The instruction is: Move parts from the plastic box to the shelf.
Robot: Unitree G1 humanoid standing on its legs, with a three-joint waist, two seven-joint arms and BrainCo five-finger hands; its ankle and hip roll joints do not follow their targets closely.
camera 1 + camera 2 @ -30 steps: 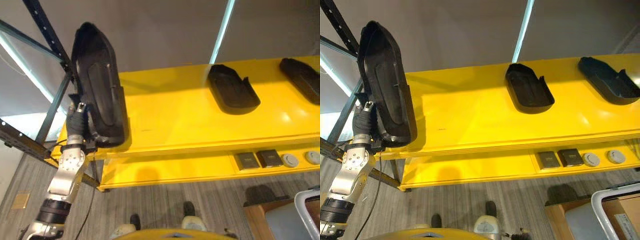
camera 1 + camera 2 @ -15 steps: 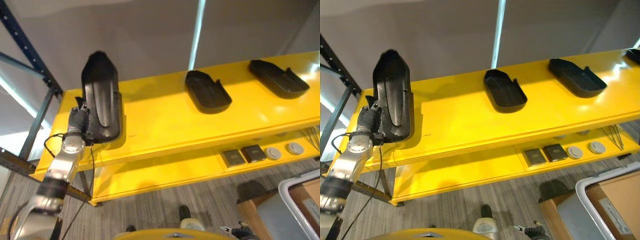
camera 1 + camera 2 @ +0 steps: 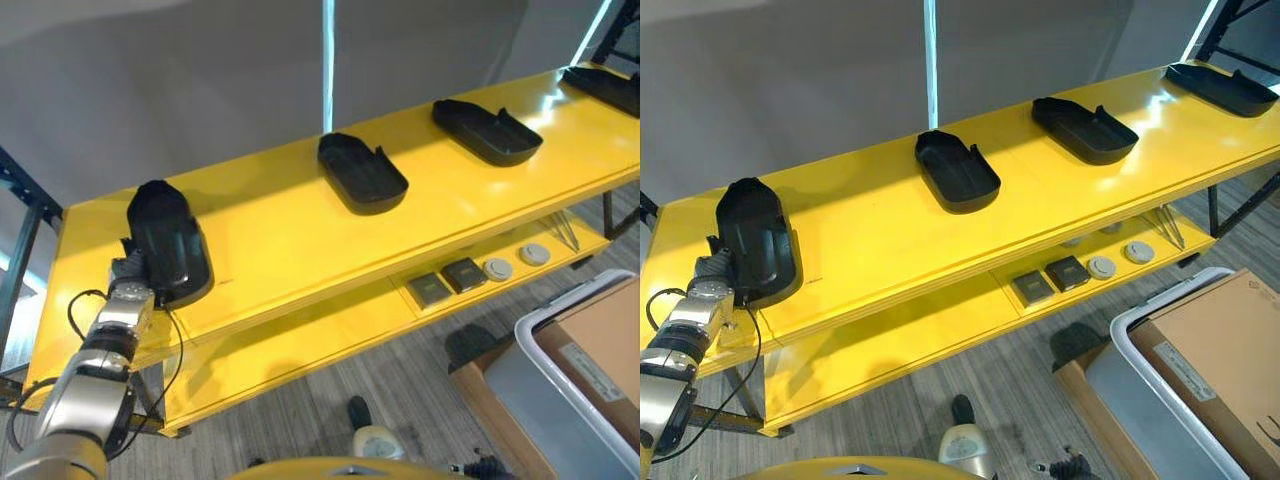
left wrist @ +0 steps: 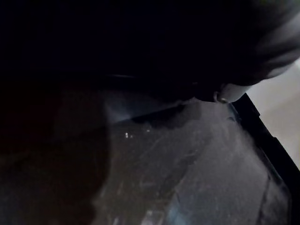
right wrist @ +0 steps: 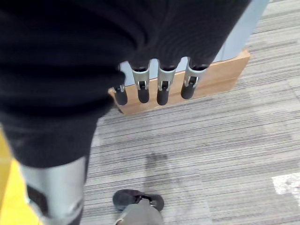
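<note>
Part being set down at the shelf's left end

Part [image 3: 168, 243]: stood upright a second ago, still not flat on the shelf [image 3: 290, 240]. Left hand [image 3: 127, 274] at its near end, grip cannot be told. Right hand [image 5: 154, 82]: fingers straight, empty. Placement looks nearly done; laying it flat remains, and release if still gripped.

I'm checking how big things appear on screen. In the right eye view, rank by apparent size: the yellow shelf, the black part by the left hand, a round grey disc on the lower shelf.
1. Yellow shelf, by far largest.
2. Black part, beside the left hand.
3. Round grey disc, smallest.
</note>
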